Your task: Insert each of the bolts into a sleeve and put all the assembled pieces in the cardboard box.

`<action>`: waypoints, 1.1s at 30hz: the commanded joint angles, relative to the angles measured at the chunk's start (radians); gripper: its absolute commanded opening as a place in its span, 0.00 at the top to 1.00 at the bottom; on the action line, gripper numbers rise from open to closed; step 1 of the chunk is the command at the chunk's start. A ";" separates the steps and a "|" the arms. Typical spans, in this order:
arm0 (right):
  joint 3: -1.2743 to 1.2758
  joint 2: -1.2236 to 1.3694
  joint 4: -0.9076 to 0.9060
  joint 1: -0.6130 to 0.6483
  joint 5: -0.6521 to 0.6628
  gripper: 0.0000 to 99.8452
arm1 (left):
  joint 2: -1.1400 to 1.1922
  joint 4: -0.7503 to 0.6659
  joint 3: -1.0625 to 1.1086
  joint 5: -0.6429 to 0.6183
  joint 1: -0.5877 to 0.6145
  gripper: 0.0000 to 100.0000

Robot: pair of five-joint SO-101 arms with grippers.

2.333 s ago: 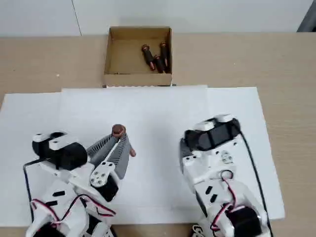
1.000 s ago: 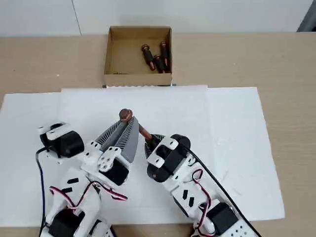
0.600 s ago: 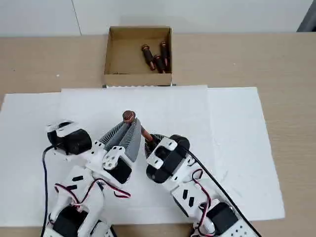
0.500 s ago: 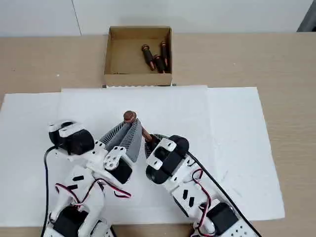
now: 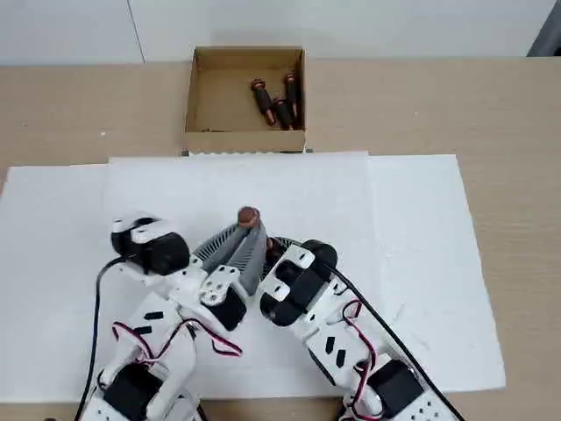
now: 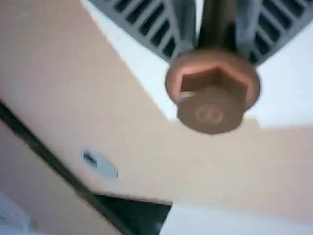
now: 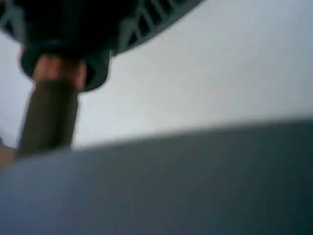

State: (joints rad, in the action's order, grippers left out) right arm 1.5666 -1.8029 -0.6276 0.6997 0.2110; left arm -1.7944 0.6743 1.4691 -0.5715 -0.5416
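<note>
counter (image 5: 508,105): tan wood, carries everything.
paper sheet (image 5: 412,228): white, laid flat on the counter under both arms.
left arm (image 5: 158,333): comes in from the near edge and angles toward the middle of the sheet.
right arm (image 5: 351,342): also from the near edge, angled inward, with its wrist just beside the left arm's wrist.
cardboard box (image 5: 245,140): open top, on the bare counter, touching or just past the far edge of the sheet, well apart from both grippers.
left gripper (image 5: 248,235): grey ribbed fingers closed tight around a shank, head sticking out past the tips; seen close up in the left wrist view (image 6: 215,27).
right gripper (image 5: 268,249): dark jaws clamped on the end of a sleeve, tips just beside the left gripper's tips; own view (image 7: 58,56).
assembled pieces (image 5: 276,103): dark bodies with copper heads, lying bunched in the right half of the box; looks like three, count not certain.
bolt (image 5: 249,216): copper-coloured with a flanged hex head (image 6: 211,95), held in the left gripper over the middle of the sheet.
sleeve (image 7: 49,117): dark cylinder in the right gripper's jaws, the bolt's copper-coloured tip going into its rim.
</note>
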 commanded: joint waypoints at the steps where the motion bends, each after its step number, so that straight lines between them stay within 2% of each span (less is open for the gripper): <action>1: -0.072 -0.007 0.028 0.004 0.011 1.00 | -0.006 0.095 -0.013 -0.003 -0.064 1.00; 5: -0.083 -0.007 0.028 0.002 0.011 1.00 | -0.006 0.176 -0.013 -0.003 -0.117 1.00; 12: -0.081 -0.007 0.028 -0.022 0.011 1.00 | -0.006 0.187 -0.027 0.031 -0.133 0.99; 17: -0.081 -0.007 0.028 -0.024 0.011 1.00 | -0.006 0.212 -0.030 0.064 -0.132 0.85; 19: -0.081 -0.007 0.028 -0.024 0.011 1.00 | -0.006 0.233 -0.041 0.080 -0.132 0.82; 29: -0.075 -0.007 0.028 -0.024 0.011 1.00 | -0.003 0.356 -0.177 0.084 -0.129 0.82; 33: -0.075 -0.007 0.028 -0.025 0.011 1.00 | -0.005 0.356 -0.214 0.147 -0.038 0.84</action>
State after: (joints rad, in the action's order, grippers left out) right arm 1.5497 -1.8013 -0.6291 0.6828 0.2140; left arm -1.7960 1.0288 1.3065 -0.4733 -0.6260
